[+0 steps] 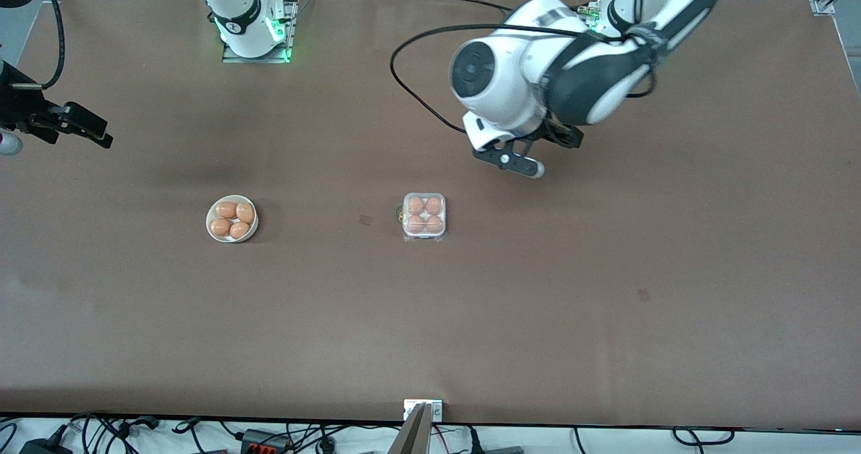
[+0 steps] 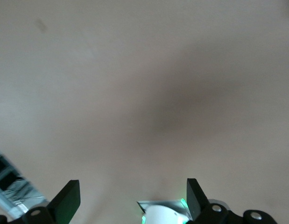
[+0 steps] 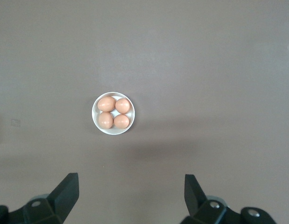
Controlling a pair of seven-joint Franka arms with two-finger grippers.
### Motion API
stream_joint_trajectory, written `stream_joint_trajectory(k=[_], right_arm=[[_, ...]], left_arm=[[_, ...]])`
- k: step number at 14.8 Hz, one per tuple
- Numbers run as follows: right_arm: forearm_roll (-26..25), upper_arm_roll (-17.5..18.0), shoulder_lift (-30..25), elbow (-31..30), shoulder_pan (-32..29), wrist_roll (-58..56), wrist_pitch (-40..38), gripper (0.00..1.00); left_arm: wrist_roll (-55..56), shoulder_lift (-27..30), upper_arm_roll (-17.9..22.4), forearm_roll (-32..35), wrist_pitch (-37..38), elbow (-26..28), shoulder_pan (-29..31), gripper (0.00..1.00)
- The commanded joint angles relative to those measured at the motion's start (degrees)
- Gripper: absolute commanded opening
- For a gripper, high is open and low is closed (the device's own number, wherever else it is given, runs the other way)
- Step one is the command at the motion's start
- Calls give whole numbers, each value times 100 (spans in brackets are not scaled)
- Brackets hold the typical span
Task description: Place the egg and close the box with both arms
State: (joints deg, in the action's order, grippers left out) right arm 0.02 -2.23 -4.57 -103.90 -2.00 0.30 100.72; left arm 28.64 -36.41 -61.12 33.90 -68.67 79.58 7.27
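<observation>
The box (image 1: pixel 424 216) sits near the middle of the brown table (image 1: pixel 605 306), lid down, with four eggs inside. The left gripper (image 1: pixel 518 161) hangs over bare table, empty, fingers spread wide, its arm bent low from its base. The right gripper (image 1: pixel 77 126) waits raised at the table's edge, open and empty. A white bowl (image 1: pixel 232 219) holds four more eggs.
</observation>
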Motion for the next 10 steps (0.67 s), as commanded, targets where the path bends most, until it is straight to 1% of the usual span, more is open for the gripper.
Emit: stream_joint_trajectory(k=[1, 2, 3, 4, 5, 6, 7, 8, 9, 10], right_arm=[[-11, 47, -325, -359, -38, -66, 167, 100], [-11, 47, -333, -342, -46, -66, 141, 100], [-11, 38, -334, -307, -46, -74, 80, 100], [-11, 47, -325, -289, -46, -66, 45, 100], [-11, 47, -316, -289, -46, -66, 36, 100], [-11, 47, -307, -289, -46, -66, 35, 100], [-11, 47, -307, -289, -46, -74, 27, 100], [-11, 47, -307, -289, -46, -74, 1, 100], [-11, 47, -307, -280, -38, -74, -8, 100], [-11, 47, -298, -271, 6, -66, 0, 100]], left_arm=[[-552, 598, 589, -977, 64, -136, 187, 100], [-648, 861, 966, -1521, 64, -127, 161, 100], [-815, 1116, 1501, -2083, 55, -109, 109, 100], [-1112, 1432, 2072, -2585, 21, -40, -5, 100], [-1516, 1679, 2765, -2990, -15, 39, -232, 100], [-1754, 1838, 3398, -3185, -15, 58, -487, 100], [-1844, 1935, 3874, -3257, -76, 66, -646, 100], [-1897, 2093, 4236, -3258, -233, 110, -709, 100], [-1932, 2295, 4535, -3258, -478, 319, -770, 100], [-2141, 2593, 4878, -3284, -959, 678, -832, 100]])
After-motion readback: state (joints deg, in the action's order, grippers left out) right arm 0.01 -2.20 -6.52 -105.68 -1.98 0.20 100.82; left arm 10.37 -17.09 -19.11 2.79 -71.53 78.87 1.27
